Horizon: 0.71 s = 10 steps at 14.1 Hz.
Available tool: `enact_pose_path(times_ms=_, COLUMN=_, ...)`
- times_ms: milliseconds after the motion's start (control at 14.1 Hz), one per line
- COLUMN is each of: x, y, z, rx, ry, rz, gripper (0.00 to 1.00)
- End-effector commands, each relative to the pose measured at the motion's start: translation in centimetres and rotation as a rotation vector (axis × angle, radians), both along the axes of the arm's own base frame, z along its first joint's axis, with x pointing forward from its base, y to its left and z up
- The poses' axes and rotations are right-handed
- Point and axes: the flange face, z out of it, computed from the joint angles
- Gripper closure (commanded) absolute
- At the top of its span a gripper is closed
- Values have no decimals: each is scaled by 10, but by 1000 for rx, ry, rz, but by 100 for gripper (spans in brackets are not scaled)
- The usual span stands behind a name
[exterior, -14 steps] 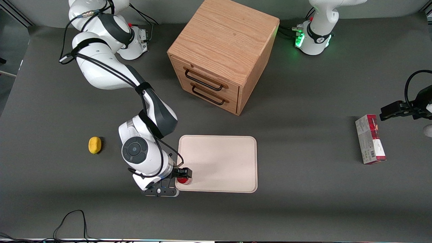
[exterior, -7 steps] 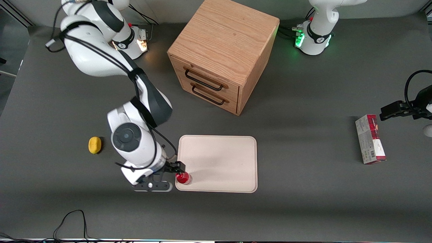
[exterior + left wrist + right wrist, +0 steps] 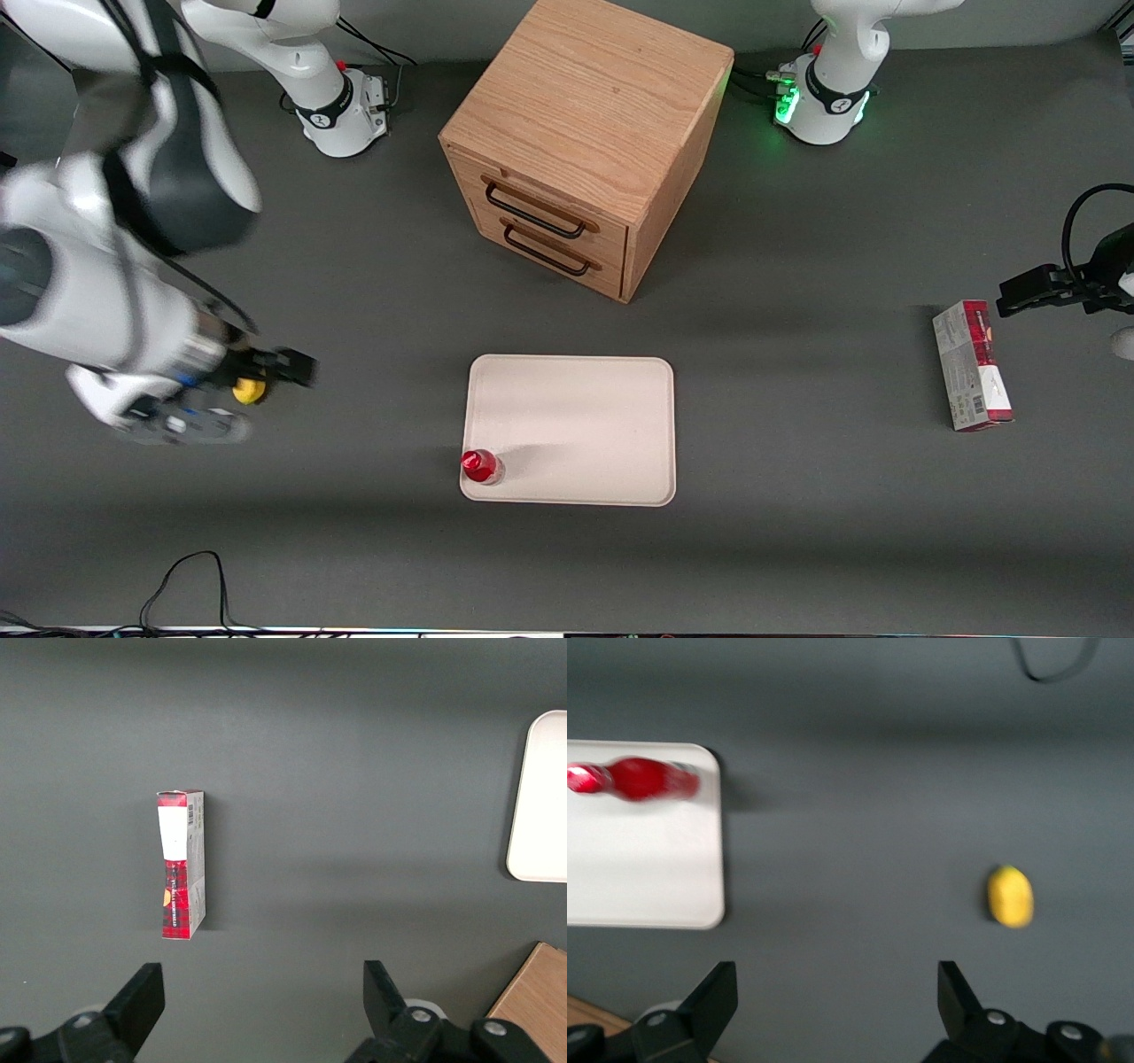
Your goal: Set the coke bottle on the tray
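So compared with a moment back, we see the right arm has pulled clean away from the large flat cream-white tray [image 3: 571, 430]. Its black two-finger gripper [image 3: 288, 366] was hugging the small red coke bottle [image 3: 481, 466] at the tray; now it hangs well off toward the working arm's end of the table, high above the surface between the tray and the small yellow rounded object [image 3: 249, 390].

The bottle hasn't budged: it stands upright on the tray, in the corner nearest the front camera on the working arm's side, touching nothing but the tray.

In the wrist view we see both fingers [image 3: 709, 997] spread wide with nothing between them, the bottle [image 3: 640, 780] and tray [image 3: 647, 877] off to one side, the yellow thing [image 3: 1010, 896] on bare table.
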Motion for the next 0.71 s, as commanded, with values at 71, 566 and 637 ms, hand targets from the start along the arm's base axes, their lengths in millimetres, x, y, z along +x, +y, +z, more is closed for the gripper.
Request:
enact_pose_path(times_ms=71, x=-81, y=-85, z=37, rx=51, ry=-4, rz=-101, gripper=0)
enact_pose_path(times_ms=566, x=-144, y=-116, z=46, rx=55, ry=-63, rz=-141, gripper=0)
enact_pose_path(times_ms=637, x=-144, y=-116, z=47, rx=55, ry=-65, rz=-142, gripper=0)
